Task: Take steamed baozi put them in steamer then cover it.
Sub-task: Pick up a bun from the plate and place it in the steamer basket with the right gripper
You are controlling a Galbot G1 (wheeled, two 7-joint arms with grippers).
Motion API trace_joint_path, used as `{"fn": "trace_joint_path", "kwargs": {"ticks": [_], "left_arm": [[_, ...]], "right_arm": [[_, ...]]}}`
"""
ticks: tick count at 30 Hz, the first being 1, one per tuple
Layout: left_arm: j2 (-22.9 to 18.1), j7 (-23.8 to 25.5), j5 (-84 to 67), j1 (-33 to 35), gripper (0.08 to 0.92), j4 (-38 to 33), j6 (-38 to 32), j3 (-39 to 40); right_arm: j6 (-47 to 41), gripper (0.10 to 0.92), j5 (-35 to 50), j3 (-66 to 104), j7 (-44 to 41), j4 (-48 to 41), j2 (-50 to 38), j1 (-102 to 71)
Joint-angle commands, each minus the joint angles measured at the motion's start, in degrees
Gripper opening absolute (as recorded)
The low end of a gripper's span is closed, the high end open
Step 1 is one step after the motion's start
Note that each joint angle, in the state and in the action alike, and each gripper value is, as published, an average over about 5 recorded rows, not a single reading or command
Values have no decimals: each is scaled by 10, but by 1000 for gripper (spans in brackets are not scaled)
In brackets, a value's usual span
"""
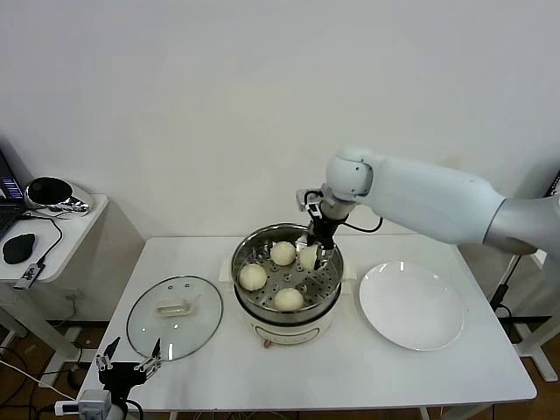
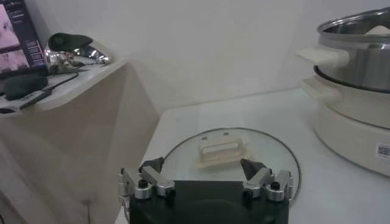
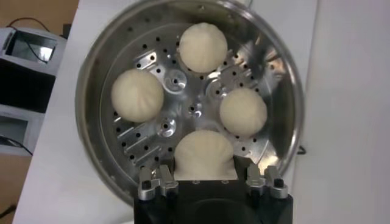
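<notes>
The right gripper [image 3: 205, 172] is gripping the fourth baozi [image 3: 205, 155] between its jaws, low in the frame's centre, inside the steamer [image 1: 262, 306] beside three others; it is still just above the tray. The left gripper [image 2: 204, 178] is waiting with jaws spread, the cover [image 2: 277, 152] lying straight ahead, its handle [image 2: 219, 150] running crosswise.

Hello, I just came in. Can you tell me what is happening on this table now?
The robot is loading buns into the steamer. Its right gripper is lowered into the pot and holds the fourth baozi just over the perforated tray; three other baozi already sit on it. The white plate to the right is bare. The glass cover lies flat on the table, left of the steamer. The left gripper waits open at the table's near edge by the cover, touching nothing.
</notes>
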Motion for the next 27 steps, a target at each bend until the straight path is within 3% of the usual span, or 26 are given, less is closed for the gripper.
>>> {"fn": "trace_joint_path", "kwargs": {"ticks": [1,19,27], "left_arm": [[-2,0,-1,1,823,-1,0,2],[-1,-1,0,-1,823,4,-1,2],[-5,-2,-1,-1,823,0,0,5]], "right_arm": [[-5,602,-48,4,10,-17,18,-46],[-22,605,-39,17,14,-9,0,-42],[-27,781,-32,43,10,39,-68,-24]]}}
